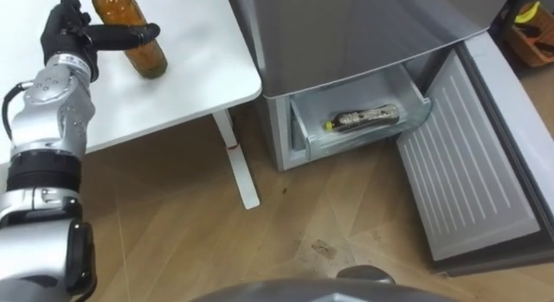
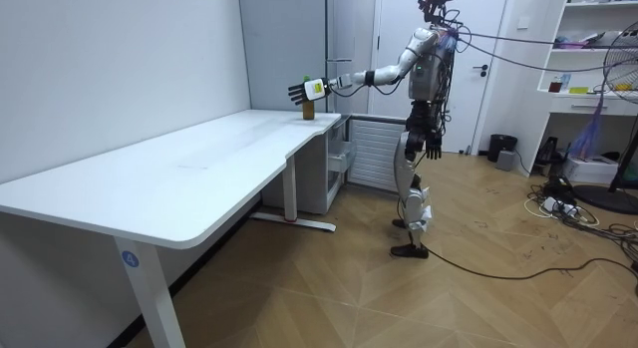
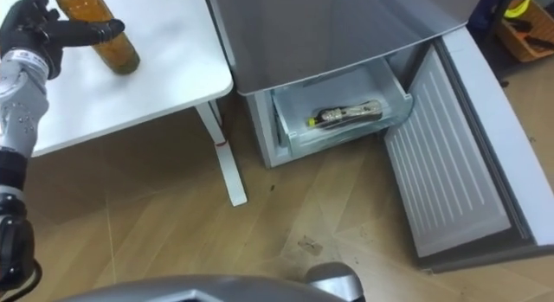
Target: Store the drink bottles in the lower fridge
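Rising on a silver forearm from the lower left, the left hand (image 1: pixel 65 38) is open at the amber bottle (image 1: pixel 149 58). One dark digit lies straight across the bottle's front, and the other fingers are gathered just left of it, not wrapped round. The bottle stands upright, round-shouldered and translucent, on the smooth white table (image 1: pixel 199 77) near its rounded corner. To the right, past the table's white leg (image 1: pixel 238 168), stands the grey, matt-sided fridge (image 1: pixel 346 34) with its low clear-plastic drawer (image 1: pixel 299 129) pulled out. A second bottle (image 1: pixel 368 117) lies on its side in the drawer, yellow cap to the left. The ribbed white door (image 1: pixel 467 172) hangs open over the herringbone wood floor (image 1: pixel 173 233). The right hand (image 2: pixel 436 144) hangs at the robot's hip.
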Controlling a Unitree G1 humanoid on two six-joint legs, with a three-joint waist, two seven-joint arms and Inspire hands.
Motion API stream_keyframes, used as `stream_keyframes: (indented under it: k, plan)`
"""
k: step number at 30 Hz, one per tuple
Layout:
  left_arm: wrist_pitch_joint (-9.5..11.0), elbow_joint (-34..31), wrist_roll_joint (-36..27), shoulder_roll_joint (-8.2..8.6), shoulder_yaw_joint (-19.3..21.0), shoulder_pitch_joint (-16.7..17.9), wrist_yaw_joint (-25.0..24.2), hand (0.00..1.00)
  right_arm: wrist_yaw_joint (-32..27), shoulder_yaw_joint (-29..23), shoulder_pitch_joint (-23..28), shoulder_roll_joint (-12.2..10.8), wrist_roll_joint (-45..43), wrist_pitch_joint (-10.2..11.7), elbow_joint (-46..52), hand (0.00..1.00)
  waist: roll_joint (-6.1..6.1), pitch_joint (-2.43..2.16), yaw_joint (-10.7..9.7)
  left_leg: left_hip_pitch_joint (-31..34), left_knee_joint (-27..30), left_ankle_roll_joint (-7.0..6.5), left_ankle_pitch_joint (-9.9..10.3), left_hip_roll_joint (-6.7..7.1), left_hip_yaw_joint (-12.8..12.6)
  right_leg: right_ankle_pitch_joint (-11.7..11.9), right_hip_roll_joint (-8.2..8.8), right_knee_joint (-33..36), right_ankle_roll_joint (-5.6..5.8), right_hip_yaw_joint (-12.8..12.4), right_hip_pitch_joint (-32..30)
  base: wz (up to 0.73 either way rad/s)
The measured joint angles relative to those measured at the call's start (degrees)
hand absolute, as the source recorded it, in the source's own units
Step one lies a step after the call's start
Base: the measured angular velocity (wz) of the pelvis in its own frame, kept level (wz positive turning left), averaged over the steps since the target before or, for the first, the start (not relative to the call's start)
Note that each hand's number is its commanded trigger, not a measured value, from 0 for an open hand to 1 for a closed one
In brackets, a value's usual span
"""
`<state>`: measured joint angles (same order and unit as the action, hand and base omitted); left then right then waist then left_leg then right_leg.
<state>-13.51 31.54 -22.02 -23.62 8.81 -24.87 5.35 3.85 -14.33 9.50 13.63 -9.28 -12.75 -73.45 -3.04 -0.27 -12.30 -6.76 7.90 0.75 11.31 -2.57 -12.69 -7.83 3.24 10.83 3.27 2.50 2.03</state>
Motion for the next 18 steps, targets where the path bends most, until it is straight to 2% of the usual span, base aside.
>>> stream_keyframes:
  k: [4, 7, 10, 17, 18]
  plan:
    - [0.0, 2.48, -0.02, 0.01, 0.02, -0.59, -1.21, 0.0, -0.11, -0.69, 1.01, -0.16, 0.0, -0.42, 0.06, 0.0, -0.22, -0.01, -0.25, -0.86, -0.14, 0.06, 0.12, -0.15, -0.95, 0.0, -0.25, 0.78, -0.01, -0.75, 0.01, -0.14]
    - [0.0, 2.55, -0.83, 0.01, 0.04, -0.59, -2.29, 0.0, -0.18, -1.33, 1.77, -0.48, -0.01, -0.46, 0.06, 0.0, 0.17, 0.24, -0.53, -0.88, 0.18, 0.05, 0.19, -0.15, -1.17, 0.0, -0.23, 0.89, -0.02, -0.87, 0.0, -0.04]
    - [0.01, 2.55, -2.89, 0.01, 0.08, -0.6, -2.58, 0.0, -0.78, -1.89, 2.56, -0.69, 0.03, -0.48, 0.14, 0.0, 0.36, 0.27, -0.61, -0.62, 0.87, 0.08, 0.46, -0.22, -1.17, -0.17, -0.24, 0.88, -0.22, -0.91, 0.0, 0.0]
    - [0.01, 2.54, -3.33, 0.0, 0.08, -1.27, -2.65, 0.0, -1.28, -2.8, 3.13, -1.12, -0.07, -0.61, 0.23, 0.0, 0.64, 0.1, -1.0, -0.51, 0.86, 0.08, 0.54, -0.22, -1.12, -0.35, -0.24, 0.83, -0.21, -0.9, -0.12, 0.0]
    - [0.01, 2.54, -3.32, 0.0, 0.08, -1.34, -2.65, 0.32, -1.28, -2.8, 3.13, -1.12, -0.07, -0.61, 0.23, 0.0, 0.68, 0.08, -1.06, -0.51, 0.86, 0.07, 0.56, -0.22, -1.12, -0.36, -0.25, 0.82, -0.2, -0.9, -0.12, 0.0]
